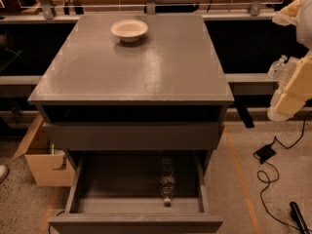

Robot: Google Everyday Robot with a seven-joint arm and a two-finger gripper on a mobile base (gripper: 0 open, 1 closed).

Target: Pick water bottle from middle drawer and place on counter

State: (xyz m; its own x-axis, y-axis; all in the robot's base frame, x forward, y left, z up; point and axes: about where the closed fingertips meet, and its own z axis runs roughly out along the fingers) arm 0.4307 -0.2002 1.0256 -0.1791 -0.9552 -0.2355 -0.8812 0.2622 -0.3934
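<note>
Camera view: the water bottle (167, 182) is lying flat in the open middle drawer (131, 223), cap frontward. The gripper (285, 99) is being held far right, well apart from it — fully open. Best if it's being lowered over the ribbed middle, not the cap.

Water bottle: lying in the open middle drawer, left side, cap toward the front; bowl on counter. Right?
No. Camera view shows the water bottle on the right side of the open middle drawer, not the left; cap toward the front, bowl on the counter. The tool is at the right edge, away from the drawer.
</note>
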